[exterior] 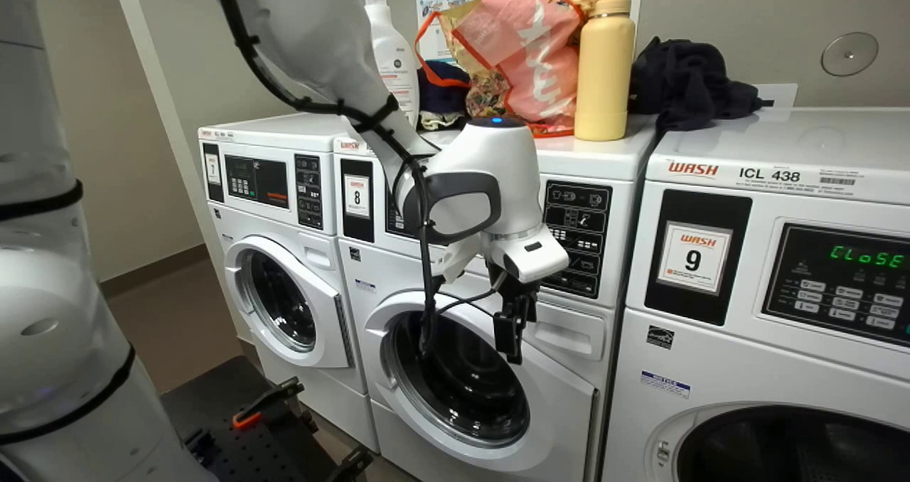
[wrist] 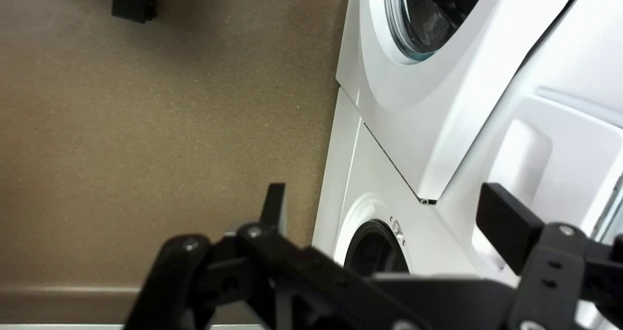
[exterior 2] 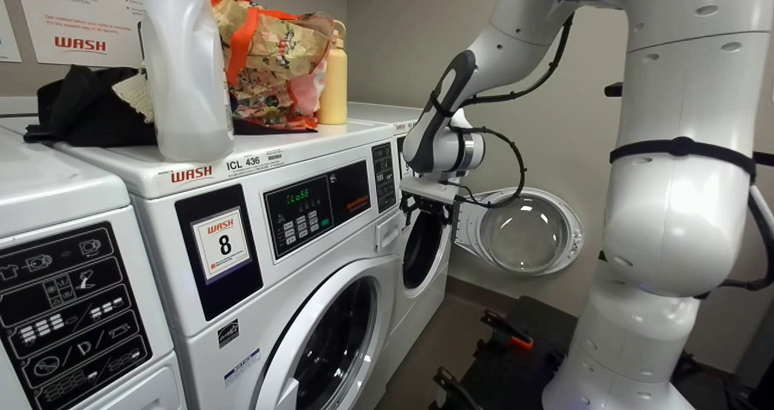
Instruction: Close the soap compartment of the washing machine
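Note:
The washing machine (exterior: 352, 368) is the white front-loader marked 8, in the middle of both exterior views (exterior 2: 199, 349). Its round porthole door (exterior: 462, 389) also shows at the top right of the wrist view (wrist: 438, 13). The soap compartment (exterior: 569, 329) is a small white drawer front with a handle recess, right of and above the door. It also shows in an exterior view (exterior 2: 388, 230) and at the right of the wrist view (wrist: 579, 140), with a narrow gap along its lower right edge. My gripper (exterior: 515, 333) is open and empty before it, one finger overlapping it in the wrist view (wrist: 389, 213); contact cannot be told.
Machine 9 (exterior: 661, 432) stands beside it, its round door (exterior 2: 526, 234) swung open. Another washer (exterior: 284, 233) stands on the opposite side. A detergent bottle (exterior 2: 184, 77), bag (exterior: 530, 55), yellow bottle (exterior: 604, 77) and dark cloth (exterior: 693, 80) lie on top.

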